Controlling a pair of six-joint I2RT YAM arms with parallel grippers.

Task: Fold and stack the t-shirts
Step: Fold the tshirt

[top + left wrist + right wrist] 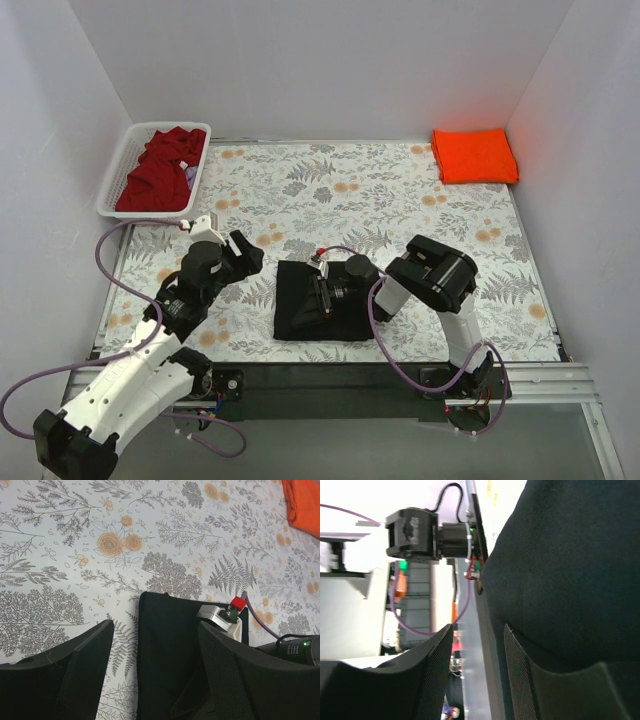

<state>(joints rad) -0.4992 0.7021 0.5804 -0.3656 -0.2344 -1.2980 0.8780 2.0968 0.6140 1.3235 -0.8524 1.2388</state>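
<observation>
Top view: black t-shirt [315, 305] lies folded into a rectangle close to the tabletop's [400, 200] near edge, about mid-width. My right end effector's fingers sit on its left half. My left end effector [243, 255] is off the cloth, just to its left, and released. The orange t-shirt [475, 156] is folded in the far right corner. The dark red t-shirt [160, 170] is bunched in the white basket [118, 180] at the far left corner, not yet folded.

Left wrist: jaws wide, nothing held between them, with a view down onto the black t-shirt [170, 655] and the printed tabletop [50, 555]. I'm not touching it. The right end effector's [220, 617] white-and-red housing rests at the shirt's far edge.

Right wrist: right end effector [478, 630] is partly spread and the gap is empty, so I'm not gripping. One of the fingers [520, 670] lies right against the black cloth [570, 555]. I can't tell whether it's under a layer.

Risks as I judge them:
- If that finger is tucked under a layer, pulling out sideways drags it and opens the fold. The left isn't pinning anything.
- A one-sided pick to carry it to the orange shirt likely lets the free half droop and unfold.
- The shirt is close to the near edge, so a push that way could slide it off.
</observation>
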